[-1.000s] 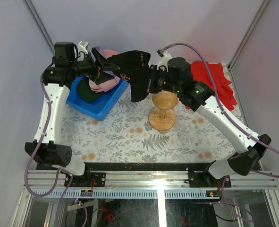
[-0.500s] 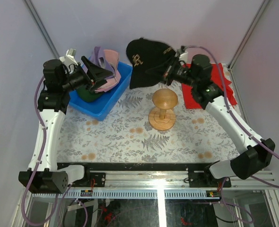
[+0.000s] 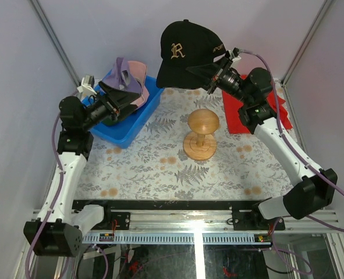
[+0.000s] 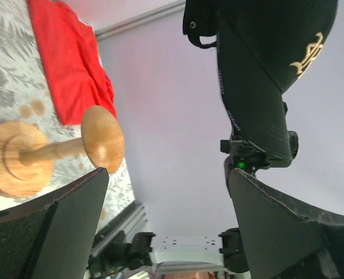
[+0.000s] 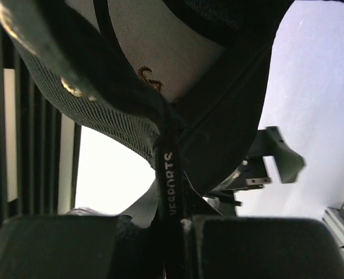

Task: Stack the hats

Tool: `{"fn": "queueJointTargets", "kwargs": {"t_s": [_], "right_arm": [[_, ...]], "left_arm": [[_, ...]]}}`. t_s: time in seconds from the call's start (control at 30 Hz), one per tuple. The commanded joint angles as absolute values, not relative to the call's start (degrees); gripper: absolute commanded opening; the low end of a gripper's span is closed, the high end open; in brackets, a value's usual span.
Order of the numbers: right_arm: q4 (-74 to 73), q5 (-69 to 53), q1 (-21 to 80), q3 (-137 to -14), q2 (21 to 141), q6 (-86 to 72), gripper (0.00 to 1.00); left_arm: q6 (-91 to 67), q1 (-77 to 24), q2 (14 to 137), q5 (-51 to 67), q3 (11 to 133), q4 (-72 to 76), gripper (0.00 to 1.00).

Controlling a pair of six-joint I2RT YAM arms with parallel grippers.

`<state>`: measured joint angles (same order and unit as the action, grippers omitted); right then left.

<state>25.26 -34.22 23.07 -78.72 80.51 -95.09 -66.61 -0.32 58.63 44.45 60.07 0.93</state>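
The hats are not stacked anywhere that I can see, so I judge the task to be at an early stage. My right gripper (image 3: 199, 73) is clamped on the black cap (image 3: 186, 55), the one with the gold emblem. It holds the cap high in the air at the far side of the table (image 3: 160, 168), above and behind the wooden stand (image 3: 202, 125). My right wrist view shows a band at the cap's edge pinched tight between my fingers.

The stand's round head is bare, and no cap rests on it. The pink cap (image 3: 138, 72) and the lavender cap (image 3: 120, 72) lie bunched together in the blue bin (image 3: 125, 132) at the far left. A fourth cap, a dark green one, lies under them, but my left arm hides most of it.

My left gripper (image 3: 131, 97) hangs over the bin with its jaws wide apart and nothing between them. Its wrist view looks across at the stand, the red cloth (image 4: 73, 64) and the raised black cap.

One cap is lifted and none is placed. What is left, by my reckoning, is to set the black cap down, probably on the stand. Then each cap from the bin has to be brought over and set on top of it.
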Motion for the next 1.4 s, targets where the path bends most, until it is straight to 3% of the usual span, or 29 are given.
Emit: {"fn": "queueJointTargets", "kwargs": {"t_s": [0.0,0.2,0.83,1.0,1.03,1.17,1.3,1.37], "right_arm": [[37.4,-35.9,22.8,-79.9,80.3,-103.0,0.0],[39.6,-35.6,23.7,-76.5,79.5,-103.8,0.0],[43.7,-35.3,26.5,-73.6,79.4,-106.5,0.0],[45.2,-35.3,26.5,-70.6,77.9,-107.8,0.0],[45.3,-35.4,26.5,-70.2,77.8,-107.8,0.0],[45.8,-35.6,26.0,-68.5,77.5,-108.3,0.0],[46.1,-36.7,24.1,-67.3,77.5,-108.4,0.0],[44.4,-38.1,22.6,-67.8,77.6,-107.0,0.01]], "left_arm": [[-79.6,-4.4,60.3,40.8,57.6,21.9,0.85],[-81.0,-10.7,66.2,37.5,64.9,23.5,0.86],[-81.0,-16.1,74.8,33.5,68.1,26.7,0.87],[-81.0,-16.0,77.8,32.8,71.5,26.6,0.82],[-81.0,-16.0,78.4,32.7,72.2,26.7,0.77],[-83.0,-16.1,80.2,33.0,72.9,29.6,0.36],[-83.5,-16.1,79.7,33.0,72.0,30.1,0.02],[-81.9,-16.0,78.8,32.1,71.7,28.3,0.0]]}}
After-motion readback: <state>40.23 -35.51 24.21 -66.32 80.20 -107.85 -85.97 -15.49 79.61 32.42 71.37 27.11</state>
